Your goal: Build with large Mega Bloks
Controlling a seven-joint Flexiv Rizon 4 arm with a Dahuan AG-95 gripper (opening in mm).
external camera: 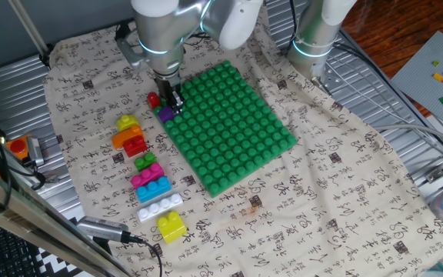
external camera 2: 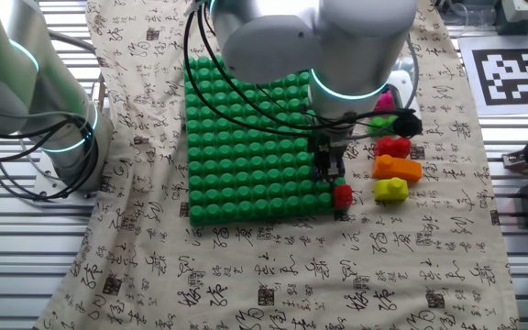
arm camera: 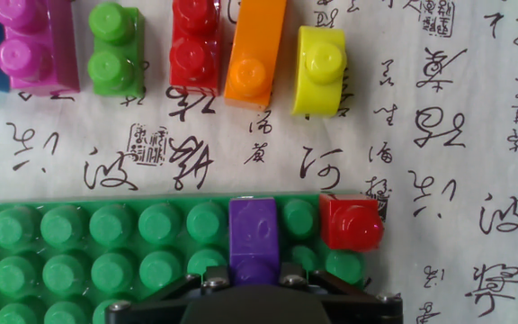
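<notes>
One red brick sits beside purple brick, gripped by hand at baseplate edge.

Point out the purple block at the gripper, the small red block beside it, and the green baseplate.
purple block (arm camera: 254,236), hand view, on its top face.
small red block (arm camera: 349,222), hand view, on its stud.
green baseplate (external camera: 233,127), one fixed view, on a bare studded part near its middle.
</notes>
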